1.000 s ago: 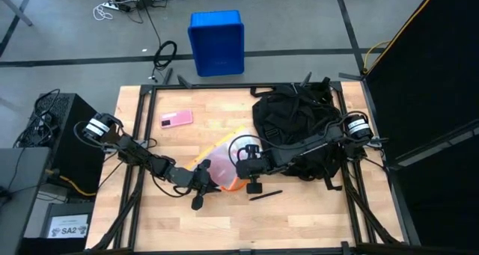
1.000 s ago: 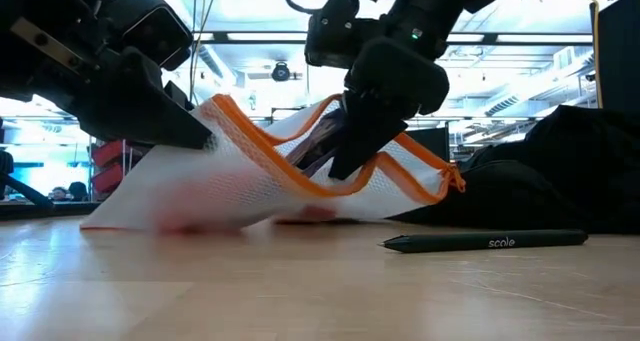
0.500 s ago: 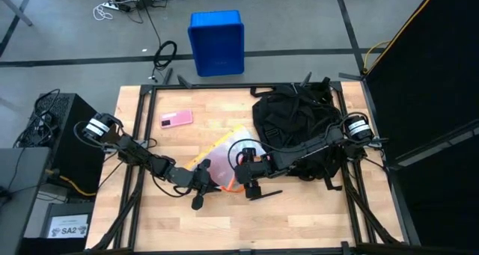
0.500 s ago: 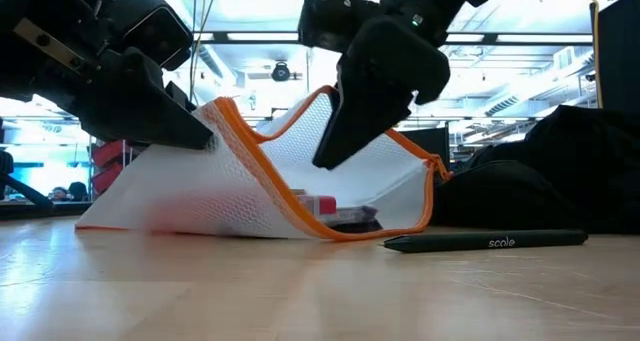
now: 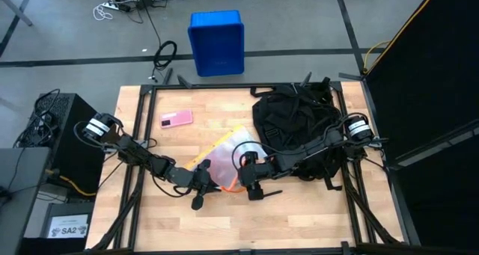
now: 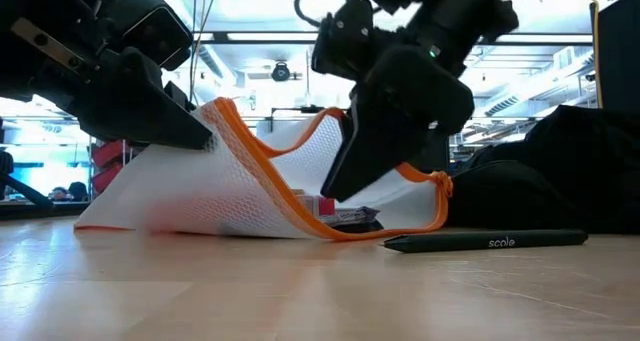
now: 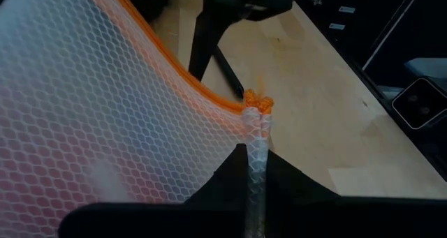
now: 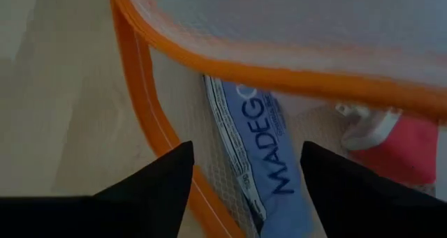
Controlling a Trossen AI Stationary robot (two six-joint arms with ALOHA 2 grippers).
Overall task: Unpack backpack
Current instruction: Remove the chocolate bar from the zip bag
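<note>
A: Where is the backpack (image 5: 298, 139)?
B: Right of centre in the high view, slumped black on the wooden table (image 5: 299, 217), straps spilling toward the table's top edge. In the low view it is the dark mound at the right edge, behind a black pen (image 6: 485, 242) lettered "scale" that lies flat on the wood.

A: Left gripper (image 6: 205, 138)?
B: Clenched on the corner of a white mesh pouch with orange trim (image 6: 225, 196), holding that end raised off the table. The left wrist view shows the mesh seam pinched between its fingers.

A: Right gripper (image 5: 253, 186)?
B: Just below centre in the high view, at the pouch's open mouth. Its fingers (image 8: 157, 186) stand apart, grasping nothing; the right wrist view looks between them into the pouch.

A: Contents visible?
B: A blue packet printed "MADEGO…" (image 8: 262, 154) and a pink-red object (image 8: 398, 147) beside it, both inside the mesh. I cannot tell what the pink-red one is.

A: Anything else?
B: A pink flat object (image 5: 176, 119) lies on the table's upper left, well apart from the pouch. A blue plastic crate (image 5: 217, 42) sits on the floor above the table in the high view
</note>
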